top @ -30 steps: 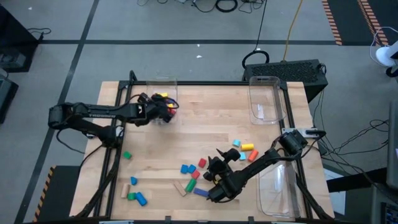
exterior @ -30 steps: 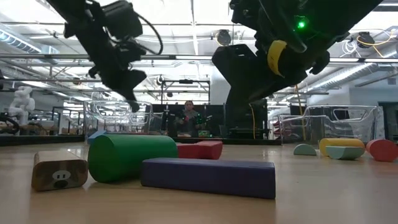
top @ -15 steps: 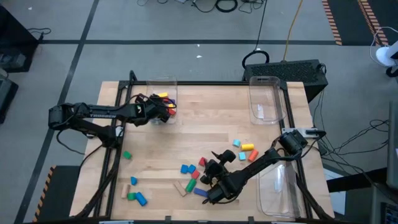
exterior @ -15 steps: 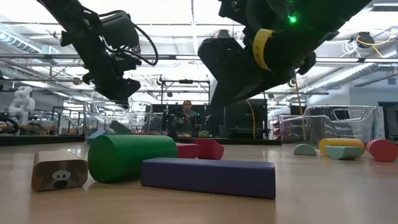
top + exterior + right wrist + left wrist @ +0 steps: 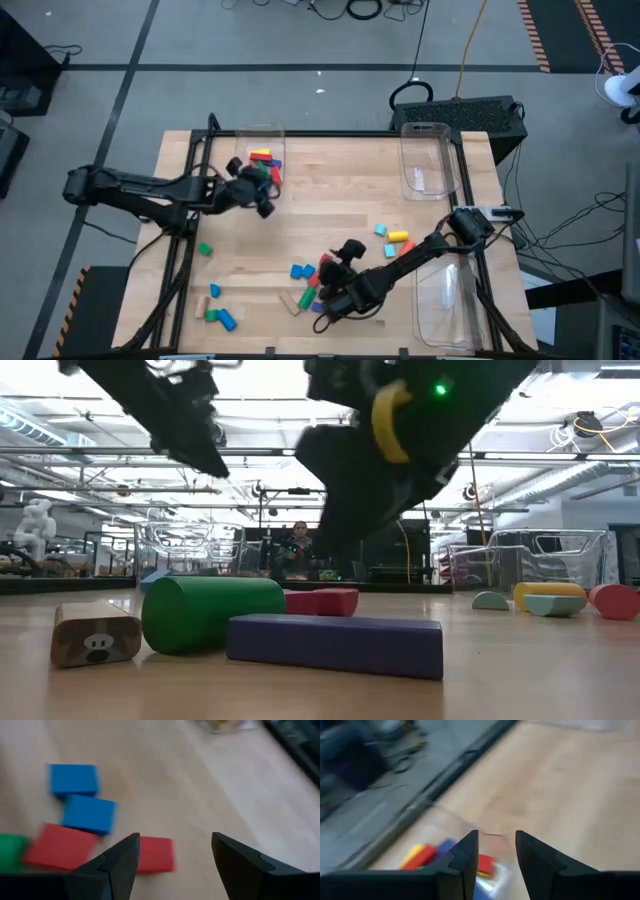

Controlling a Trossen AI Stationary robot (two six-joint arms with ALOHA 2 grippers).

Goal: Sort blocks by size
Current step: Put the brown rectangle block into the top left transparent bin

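Loose wooden blocks lie flat on the table: two blue ones (image 5: 298, 271), red ones (image 5: 325, 261), a green one (image 5: 306, 297) and a purple bar (image 5: 335, 643) at the near middle. My right gripper (image 5: 326, 296) hovers open and empty over this cluster. Its wrist view shows a red block (image 5: 156, 854) past the fingers and two blue blocks (image 5: 89, 813). My left gripper (image 5: 262, 194) is open and empty beside the far-left clear bin (image 5: 262, 135). That bin holds red, yellow and green blocks (image 5: 425, 856).
A clear bin (image 5: 425, 160) stands at the far right and another (image 5: 447, 305) at the near right. More blocks lie right of the middle (image 5: 398, 237) and at the near left (image 5: 212, 316). A green cylinder (image 5: 212, 612) and a printed wood block (image 5: 96, 633) lie near the low camera.
My left gripper has drawn back from the far-left bin, toward the near edge, and has risen. My right gripper has gone toward the table's left and near edges, over the block cluster. The blocks on the table have stayed in place.
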